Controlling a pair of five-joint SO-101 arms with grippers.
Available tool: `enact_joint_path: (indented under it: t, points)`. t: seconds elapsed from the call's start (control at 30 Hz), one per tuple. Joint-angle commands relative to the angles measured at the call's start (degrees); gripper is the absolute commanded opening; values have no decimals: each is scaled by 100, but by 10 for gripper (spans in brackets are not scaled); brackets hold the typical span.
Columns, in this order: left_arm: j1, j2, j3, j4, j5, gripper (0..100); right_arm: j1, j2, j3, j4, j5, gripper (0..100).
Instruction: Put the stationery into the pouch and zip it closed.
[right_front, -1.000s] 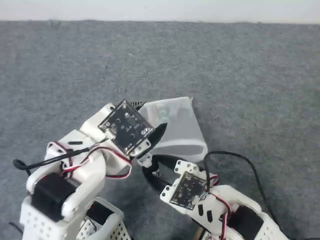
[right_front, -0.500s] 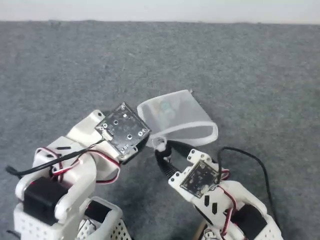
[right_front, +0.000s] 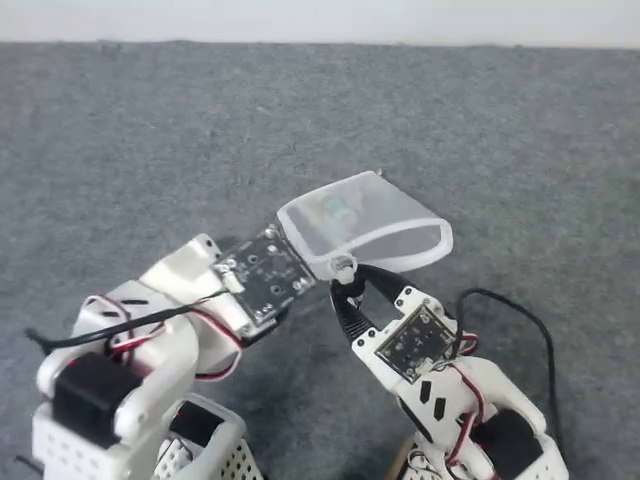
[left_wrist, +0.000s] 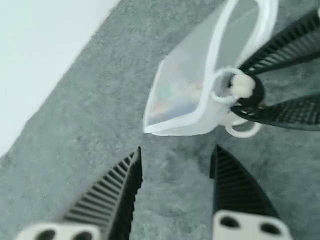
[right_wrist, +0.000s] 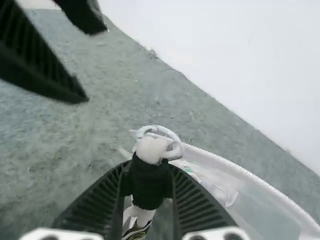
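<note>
Right fingers (right_wrist: 148, 172): closed on the zip pull (right_wrist: 150, 146), a white bead with a white ring, pinched between the two black tips. In the left wrist view we see the same grip at the right edge of the frame, right fingers (left_wrist: 248, 96) on the zip pull (left_wrist: 240, 85) at the pouch's corner.

Left fingers (left_wrist: 177, 155): spread apart, nothing between them. They sit just short of the pouch (left_wrist: 200, 85) without touching it, grey surface showing in the gap.

Pouch (right_front: 365, 225): translucent white with a thick white rim, at the centre of the high view. Its lower-left corner meets the zip pull (right_front: 343, 266) and the right fingers (right_front: 345, 285). We cannot tell whether it rests flat or hangs from the pull, nor whether the zip is closed.

Stationery (right_front: 335, 210): coloured shapes inside the pouch, towards its upper-left end; too blurred for us to name. Also visible through the wall in the left wrist view (left_wrist: 172, 95).

Worktop (right_front: 480, 120): grey, carpet-like, with a pale wall along the top of the high view.
</note>
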Motion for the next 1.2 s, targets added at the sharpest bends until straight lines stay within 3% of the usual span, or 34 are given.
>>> enact_joint_path:
  t: [0.0, 0.3, 0.7, 1.17]
  points:
    - [404, 9, 163, -88, 105, 211, 101, -127, -510, 154, 44, 6]
    - [949, 9, 998, -1037, 492, 211, 549, -127, -589, 110, 44, 6]
    - [1222, 26, 2114, -2567, 492, 211, 558, -127, -686, 154, 44, 6]
    - [1371, 9, 3011, -3807, 492, 179, 558, -127, -712, 259, 44, 6]
